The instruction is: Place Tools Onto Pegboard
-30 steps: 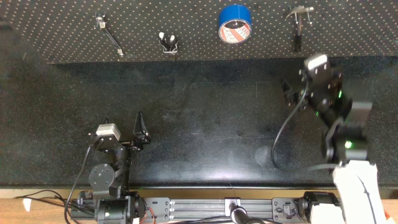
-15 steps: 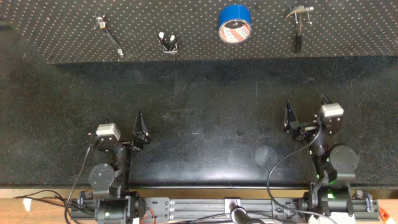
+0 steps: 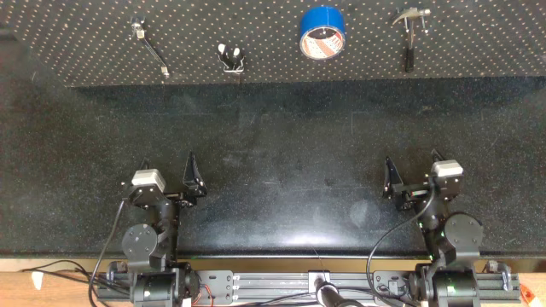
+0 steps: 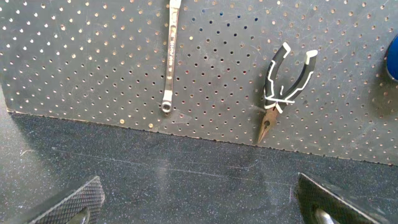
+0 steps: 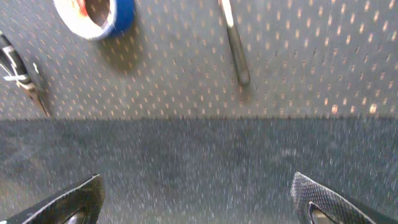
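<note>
Pulling back from the pegboard, our right pincer has dropped to its base in the last second, fingers spread and empty; left pincer parked, spread too. We judge the task done: hammer hangs on the board's right end, head up, handle pointing down at the counter, long axis straight up-and-down the board. Tape, pliers and wrench hang alongside.
</note>
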Robot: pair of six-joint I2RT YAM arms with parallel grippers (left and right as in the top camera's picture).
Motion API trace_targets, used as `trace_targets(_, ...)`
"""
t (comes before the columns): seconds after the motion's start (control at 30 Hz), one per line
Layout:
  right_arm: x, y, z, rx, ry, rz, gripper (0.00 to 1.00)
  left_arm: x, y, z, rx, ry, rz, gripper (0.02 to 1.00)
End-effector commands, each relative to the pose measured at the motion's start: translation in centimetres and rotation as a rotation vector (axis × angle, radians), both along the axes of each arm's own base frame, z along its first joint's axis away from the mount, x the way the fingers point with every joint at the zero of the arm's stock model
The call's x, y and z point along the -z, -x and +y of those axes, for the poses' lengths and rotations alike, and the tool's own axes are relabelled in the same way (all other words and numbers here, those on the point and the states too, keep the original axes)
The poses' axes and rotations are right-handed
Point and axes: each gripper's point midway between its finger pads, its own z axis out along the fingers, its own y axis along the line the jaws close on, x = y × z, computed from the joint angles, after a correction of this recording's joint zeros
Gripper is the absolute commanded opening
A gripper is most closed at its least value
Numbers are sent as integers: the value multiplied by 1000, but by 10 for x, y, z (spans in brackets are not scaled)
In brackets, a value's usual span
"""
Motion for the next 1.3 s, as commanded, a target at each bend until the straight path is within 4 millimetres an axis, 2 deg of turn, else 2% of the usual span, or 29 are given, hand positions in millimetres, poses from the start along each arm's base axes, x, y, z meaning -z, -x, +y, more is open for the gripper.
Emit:
trace_targets(0.03, -8, 2, 0, 1, 32, -47, 976, 0, 0, -1, 8, 10, -2, 996)
trace_targets(0.13, -17, 3, 0, 1, 44, -87, 976, 0, 0, -1, 8, 10, -2, 996)
trace_targets(1.3, -16, 3, 1, -5, 40, -83, 976, 0, 0, -1, 8, 10, -2, 996)
